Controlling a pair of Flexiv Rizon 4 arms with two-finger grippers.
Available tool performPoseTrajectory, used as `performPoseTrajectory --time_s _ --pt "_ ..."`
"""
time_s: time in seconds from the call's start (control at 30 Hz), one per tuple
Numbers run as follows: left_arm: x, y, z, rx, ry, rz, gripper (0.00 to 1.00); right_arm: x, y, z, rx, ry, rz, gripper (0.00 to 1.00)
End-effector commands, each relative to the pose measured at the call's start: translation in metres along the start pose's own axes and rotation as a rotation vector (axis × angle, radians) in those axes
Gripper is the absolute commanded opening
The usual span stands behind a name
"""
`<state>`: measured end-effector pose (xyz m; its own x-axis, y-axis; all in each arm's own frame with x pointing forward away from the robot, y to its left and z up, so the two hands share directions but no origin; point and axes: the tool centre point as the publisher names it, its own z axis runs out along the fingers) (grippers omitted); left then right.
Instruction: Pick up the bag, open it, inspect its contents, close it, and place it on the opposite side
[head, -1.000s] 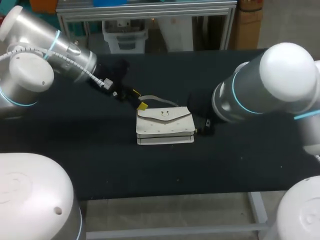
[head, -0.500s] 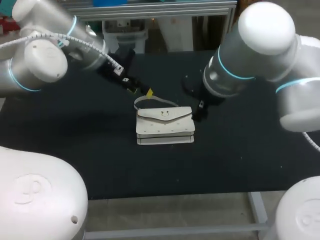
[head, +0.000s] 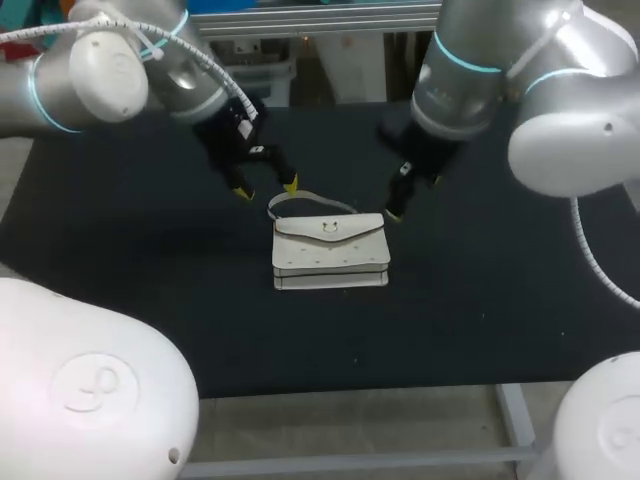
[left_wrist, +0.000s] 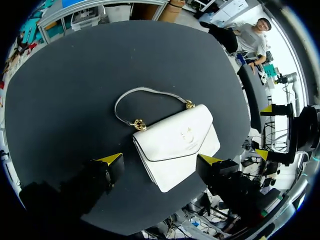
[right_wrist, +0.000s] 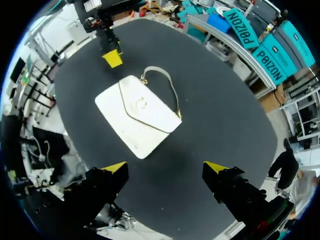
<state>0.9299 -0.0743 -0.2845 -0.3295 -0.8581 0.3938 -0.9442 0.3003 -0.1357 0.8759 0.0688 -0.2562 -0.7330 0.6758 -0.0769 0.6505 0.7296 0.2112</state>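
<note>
The shut bag (head: 331, 252) lies flat mid-bench (head: 120, 270), long axis left to right, strap toward the left end effector (head: 265, 188), the right end effector (right_wrist: 165, 167) near its right corner, both wide open and empty.

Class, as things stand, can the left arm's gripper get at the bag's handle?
Probably yes: the left gripper hovers open close by the handle of the bag, with nothing between them.

Black matte tabletop (head: 120, 250), grey metal frame (head: 400, 462).
</note>
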Motion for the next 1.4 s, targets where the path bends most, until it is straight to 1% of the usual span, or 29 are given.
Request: performPoseTrajectory --time_s 0.03,0.6,0.63,0.67,0.7,0.77,0.8,0.87,0.9,0.97,1.0,1.03,1.07,1.1,1.13,1.17,1.2,1.23,1.27,1.3,1.4 --pt "-0.010 -0.003 0.007 -0.012 0.019 -0.039 1.00 -0.008 -0.003 0.001 0.159 0.042 0.078 1.00" --pt "-0.010 -0.003 0.007 -0.012 0.019 -0.039 1.00 -0.008 -0.003 0.001 0.159 0.042 0.078 1.00" --pt "-0.006 -0.006 0.013 0.030 0.014 -0.111 1.00 -0.008 -0.003 0.001 0.159 0.042 0.078 1.00" --pt "-0.004 -0.006 0.016 0.011 0.036 -0.159 1.00 -0.008 -0.003 0.001 0.159 0.042 0.078 1.00" --pt "-0.002 -0.005 0.018 0.023 0.035 -0.222 1.00 -0.007 -0.002 0.004 0.152 0.072 0.115 1.00" --pt "-0.001 -0.001 0.020 0.016 0.050 -0.285 1.00 -0.006 -0.004 0.010 0.152 0.095 0.192 1.00" --pt "0.000 0.000 0.021 0.017 0.048 -0.356 1.00 -0.006 -0.006 0.013 0.150 0.122 0.226 1.00" --pt "-0.001 0.004 0.022 0.009 0.073 -0.410 1.00 -0.009 -0.009 0.019 0.161 0.143 0.306 1.00" --pt "-0.003 0.005 0.021 0.024 0.071 -0.479 1.00 -0.011 -0.012 0.021 0.161 0.174 0.347 1.00" --pt "-0.005 0.011 0.025 0.017 0.097 -0.503 1.00 -0.014 -0.016 0.024 0.162 0.201 0.409 1.00" --pt "-0.007 0.010 0.026 0.034 0.092 -0.556 1.00 -0.015 -0.017 0.025 0.155 0.230 0.435 1.00" --pt "-0.008 0.011 0.029 0.034 0.097 -0.541 1.00 -0.016 -0.019 0.026 0.154 0.249 0.465 1.00" --pt "-0.009 0.013 0.030 0.035 0.120 -0.561 1.00 -0.017 -0.020 0.027 0.151 0.261 0.499 1.00" --pt "-0.010 0.013 0.031 0.041 0.121 -0.582 1.00 -0.018 -0.021 0.028 0.153 0.283 0.528 1.00" --pt "-0.010 0.014 0.032 0.038 0.133 -0.574 1.00 -0.018 -0.022 0.030 0.144 0.313 0.561 1.00" --pt "-0.010 0.015 0.032 0.047 0.146 -0.596 1.00 -0.019 -0.023 0.031 0.146 0.340 0.598 1.00" --pt "-0.009 0.015 0.033 0.061 0.142 -0.616 1.00 -0.020 -0.024 0.032 0.130 0.384 0.631 1.00" --pt "-0.008 0.015 0.034 0.055 0.154 -0.619 1.00 -0.021 -0.025 0.033 0.114 0.426 0.673 1.00" --pt "-0.007 0.014 0.036 0.031 0.159 -0.623 1.00 -0.020 -0.025 0.034 0.101 0.457 0.685 1.00" --pt "-0.008 0.011 0.039 0.020 0.126 -0.640 1.00 -0.020 -0.025 0.034 0.101 0.457 0.685 1.00" --pt "-0.008 0.011 0.039 0.020 0.126 -0.640 1.00 -0.020 -0.025 0.034 0.101 0.457 0.685 1.00"
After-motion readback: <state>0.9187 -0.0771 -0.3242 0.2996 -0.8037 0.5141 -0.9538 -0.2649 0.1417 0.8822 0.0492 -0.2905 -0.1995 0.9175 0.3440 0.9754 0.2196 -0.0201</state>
